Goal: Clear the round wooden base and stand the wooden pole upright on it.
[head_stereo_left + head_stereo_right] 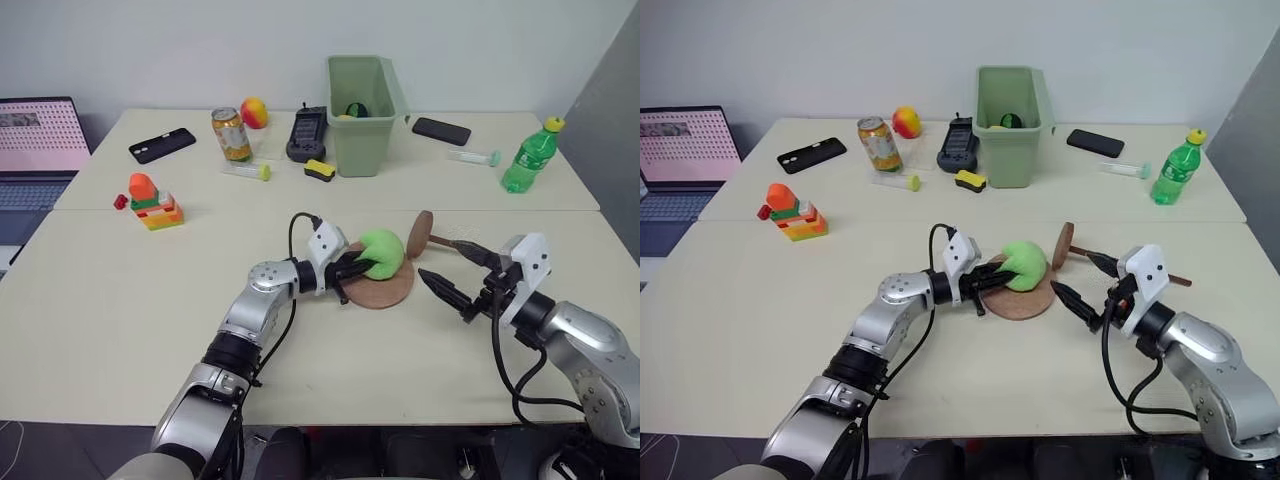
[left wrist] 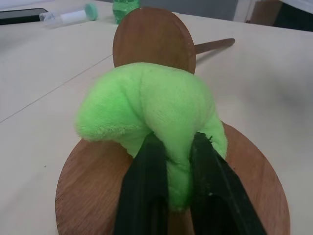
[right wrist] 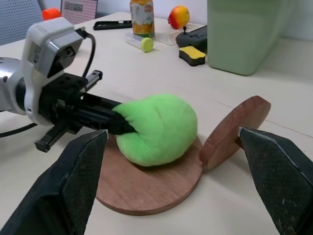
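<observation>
Two grippers, left gripper (image 1: pixel 362 266) pinching green plush (image 1: pixel 383 253) on round wooden base (image 1: pixel 385 290), right gripper (image 1: pixel 452 272) spread wide, empty

Legible text: none. Can (image 1: pixel 231 134), well beyond the left claw (image 1: pixel 352 268): printed label, unreadable. Green bottle (image 1: pixel 527 158), beyond the right claw (image 1: pixel 458 275): label unreadable. Laptop screen (image 1: pixel 40 133): pattern, no readable characters.

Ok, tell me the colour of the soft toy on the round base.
Bright green soft toy; clearest in the right wrist view.
</observation>
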You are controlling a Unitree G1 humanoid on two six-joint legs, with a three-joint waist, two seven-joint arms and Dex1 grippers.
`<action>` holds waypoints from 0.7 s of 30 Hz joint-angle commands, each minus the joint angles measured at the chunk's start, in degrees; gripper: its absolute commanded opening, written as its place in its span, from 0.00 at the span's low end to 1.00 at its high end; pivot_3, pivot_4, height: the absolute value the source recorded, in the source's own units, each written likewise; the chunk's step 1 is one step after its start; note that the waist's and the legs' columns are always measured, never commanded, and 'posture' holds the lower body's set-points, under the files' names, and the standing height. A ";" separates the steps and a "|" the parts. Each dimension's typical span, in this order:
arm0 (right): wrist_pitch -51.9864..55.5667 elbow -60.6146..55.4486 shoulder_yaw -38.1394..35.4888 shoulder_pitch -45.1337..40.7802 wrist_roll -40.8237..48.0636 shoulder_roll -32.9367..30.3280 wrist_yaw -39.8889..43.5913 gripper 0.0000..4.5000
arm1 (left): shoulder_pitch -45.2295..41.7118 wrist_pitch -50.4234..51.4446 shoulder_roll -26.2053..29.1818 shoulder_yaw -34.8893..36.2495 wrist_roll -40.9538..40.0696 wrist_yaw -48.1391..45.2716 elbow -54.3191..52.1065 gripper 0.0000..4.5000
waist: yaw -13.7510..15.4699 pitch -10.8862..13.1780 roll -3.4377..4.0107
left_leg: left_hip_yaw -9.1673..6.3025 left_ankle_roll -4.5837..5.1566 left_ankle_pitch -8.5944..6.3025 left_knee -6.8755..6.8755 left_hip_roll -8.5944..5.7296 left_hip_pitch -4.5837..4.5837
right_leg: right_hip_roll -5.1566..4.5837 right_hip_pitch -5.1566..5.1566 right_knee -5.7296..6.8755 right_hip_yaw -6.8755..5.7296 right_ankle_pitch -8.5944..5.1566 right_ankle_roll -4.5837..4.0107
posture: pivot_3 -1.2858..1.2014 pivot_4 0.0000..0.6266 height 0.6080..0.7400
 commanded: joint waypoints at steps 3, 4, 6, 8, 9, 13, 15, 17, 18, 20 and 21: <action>-0.77 1.14 -0.18 -2.38 0.15 -0.04 0.62 1.00 | -1.34 5.31 1.92 7.53 -2.68 5.85 -4.54 0.00 | -0.04 0.00 0.00 | -0.05 0.00 0.00 0.00 0.02 0.01 | 0.00 0.00 0.01 0.01 0.00 0.00 | 0.52 0.24 1.00; -0.90 1.68 0.06 -3.00 0.03 0.06 0.68 1.00 | -3.54 2.66 2.08 10.24 -1.53 10.68 -1.40 0.00 | -0.05 0.00 0.00 | -0.04 0.00 0.00 0.00 0.02 0.01 | 0.00 0.00 0.00 0.00 0.00 0.00 | 0.52 0.24 1.00; -1.26 2.72 0.62 -4.27 -0.32 0.40 0.63 1.00 | -9.07 -3.13 3.23 15.07 2.26 24.45 7.80 0.00 | 0.00 0.03 -0.06 | -0.06 0.00 0.00 0.01 0.02 0.01 | -0.02 0.00 0.02 0.00 0.00 0.00 | 0.52 0.24 1.00; -1.52 3.55 1.31 -5.61 -0.63 0.86 0.42 1.00 | -15.78 -7.67 4.93 20.41 3.23 37.95 19.81 0.07 | 0.14 0.17 -0.29 | -0.13 0.01 0.01 0.07 0.01 0.01 | -0.03 0.00 0.08 -0.04 0.02 0.02 | 0.52 0.24 1.00; -1.60 3.84 1.56 -6.06 -0.80 1.03 0.39 1.00 | -18.11 -9.27 5.27 22.04 2.92 41.13 24.13 0.11 | 0.11 0.19 -0.33 | -0.17 0.03 0.02 0.08 0.01 -0.01 | -0.02 -0.01 0.07 -0.08 0.06 0.05 | 0.52 0.24 1.00; -1.46 4.15 1.40 -6.56 -0.97 1.19 0.70 1.00 | -23.15 -13.89 4.24 23.39 2.33 40.05 31.65 0.30 | 0.31 0.17 -0.32 | -0.08 0.12 -0.03 -0.03 -0.03 -0.13 | -0.13 -0.04 -0.13 -0.31 0.03 0.11 | 0.52 0.24 1.00; -1.57 4.29 1.28 -6.56 -1.22 1.31 0.74 1.00 | -23.27 -15.03 3.87 23.32 2.43 38.89 31.68 0.41 | 1.00 0.17 -0.32 | -0.08 -0.03 0.05 -0.01 -0.01 -0.28 | -0.40 -0.07 -0.06 -0.54 0.02 0.13 | 0.52 0.24 1.00; -1.53 4.27 1.19 -6.53 -1.36 1.66 0.46 1.00 | -22.12 -15.65 3.66 23.33 2.36 38.16 30.35 0.50 | 1.15 0.17 -0.32 | -0.14 -0.07 0.07 0.18 0.00 -0.69 | -0.64 -0.26 -0.14 -0.86 0.02 0.14 | 0.52 0.24 1.00; -1.55 4.15 1.27 -6.42 -1.48 1.80 0.39 1.00 | -21.36 -15.76 3.77 23.23 2.62 38.10 29.58 0.54 | 1.12 0.17 -0.32 | -0.20 -0.07 0.08 0.31 -0.02 -0.86 | -0.65 -0.35 -0.11 -0.91 0.02 0.15 | 0.52 0.24 1.00; -1.54 3.91 1.28 -6.20 -1.60 1.99 0.26 1.00 | -20.04 -15.89 3.98 23.36 2.83 38.61 28.22 0.62 | 0.95 0.17 -0.32 | -0.30 -0.07 0.08 0.51 -0.02 -0.96 | -0.65 -0.42 -0.05 -0.93 0.02 0.15 | 0.52 0.24 1.00; -1.53 3.75 1.29 -6.03 -1.65 2.05 0.19 1.00 | -19.29 -15.89 4.22 23.44 2.93 38.87 27.49 0.68 | 0.92 0.17 -0.32 | -0.41 -0.07 0.08 0.60 -0.04 -0.96 | -0.63 -0.42 0.00 -0.96 0.02 0.15 | 0.52 0.24 1.00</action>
